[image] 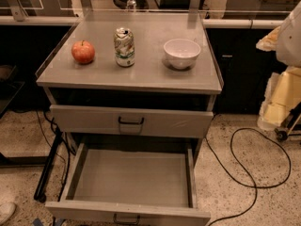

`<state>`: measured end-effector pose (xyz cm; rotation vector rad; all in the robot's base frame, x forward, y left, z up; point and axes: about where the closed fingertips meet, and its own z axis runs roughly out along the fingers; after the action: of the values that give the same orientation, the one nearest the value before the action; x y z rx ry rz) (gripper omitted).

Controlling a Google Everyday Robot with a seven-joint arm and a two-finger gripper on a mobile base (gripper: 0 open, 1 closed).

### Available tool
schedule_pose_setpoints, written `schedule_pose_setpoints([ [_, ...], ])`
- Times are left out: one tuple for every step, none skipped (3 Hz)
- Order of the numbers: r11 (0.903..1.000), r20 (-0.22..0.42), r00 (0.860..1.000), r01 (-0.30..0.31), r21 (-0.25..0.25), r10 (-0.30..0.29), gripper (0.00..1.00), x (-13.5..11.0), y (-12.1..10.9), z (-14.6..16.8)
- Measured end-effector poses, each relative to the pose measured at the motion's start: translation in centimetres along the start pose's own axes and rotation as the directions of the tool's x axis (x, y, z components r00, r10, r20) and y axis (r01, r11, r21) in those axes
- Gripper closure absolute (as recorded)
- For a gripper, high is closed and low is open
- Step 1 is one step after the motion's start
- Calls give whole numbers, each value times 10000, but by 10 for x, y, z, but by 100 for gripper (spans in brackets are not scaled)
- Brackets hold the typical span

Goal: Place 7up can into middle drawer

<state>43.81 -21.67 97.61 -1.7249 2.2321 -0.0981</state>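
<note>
The 7up can (124,47) stands upright on the grey cabinet top (141,74), between a red apple and a white bowl. It is silver-white with green print and slightly dented. The middle drawer (131,178) is pulled out wide open below the shut upper drawer front (131,121); its flat grey floor holds nothing. The gripper is partly in view. A white rounded part of the arm (290,34) and the open yellowish fingers show at the right edge, well right of the can.
A red apple (83,52) sits left of the can and a white bowl (182,52) right of it. A black cable (256,173) loops on the speckled floor at right. The gripper's yellowish fingers are at the right edge. A bottle (131,1) stands behind the cabinet.
</note>
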Motion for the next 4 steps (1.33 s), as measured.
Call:
schedule_pose_setpoints([
  [10000,0,10000,0,0,0,0,0,0,0],
  [9988,387,9983,-453,206,445,0,-8,-9,13],
  [9855,1034,9826,-1604,560,1541,0,-27,-47,42],
  [9797,1874,9639,-1981,298,1892,0,-47,-67,56],
])
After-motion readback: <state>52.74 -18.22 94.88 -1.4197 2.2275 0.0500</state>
